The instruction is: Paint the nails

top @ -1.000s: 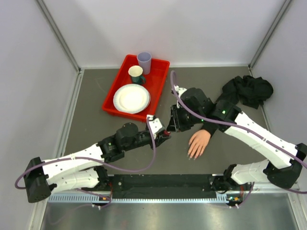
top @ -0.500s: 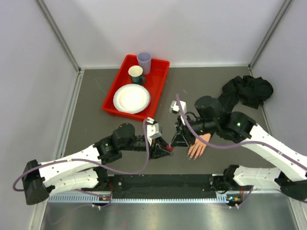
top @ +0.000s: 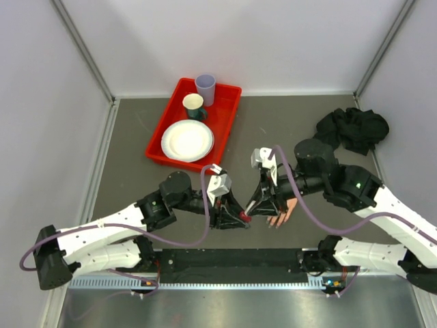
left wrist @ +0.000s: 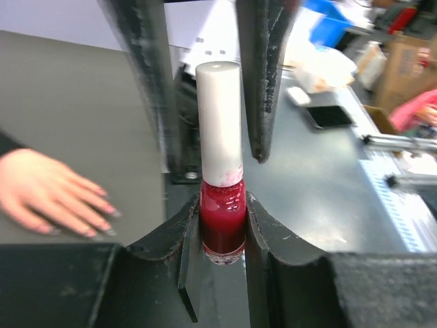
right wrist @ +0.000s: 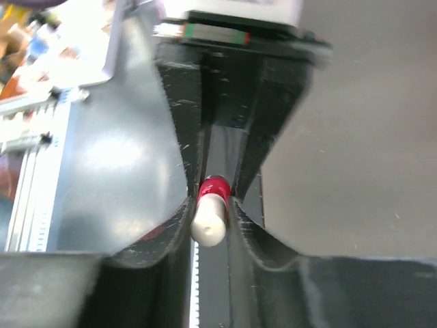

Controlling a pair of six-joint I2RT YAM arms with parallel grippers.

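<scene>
While the left gripper (top: 233, 216) clamped the light polish bottle (left wrist: 222, 222) by its slick, breakable glass, the right gripper (right wrist: 210, 205) opened around the white cap (left wrist: 219, 123), judged the proper hold; the nails (left wrist: 91, 232) lay near, right.

Left arm (top: 109, 232) and right arm (top: 369, 198) meet; left fingers (left wrist: 273, 239) clamped, right fingers (right wrist: 263, 249) opened.

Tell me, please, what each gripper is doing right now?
Left gripper: closed on the polish bottle.
Right gripper: opening around its white cap.
</scene>
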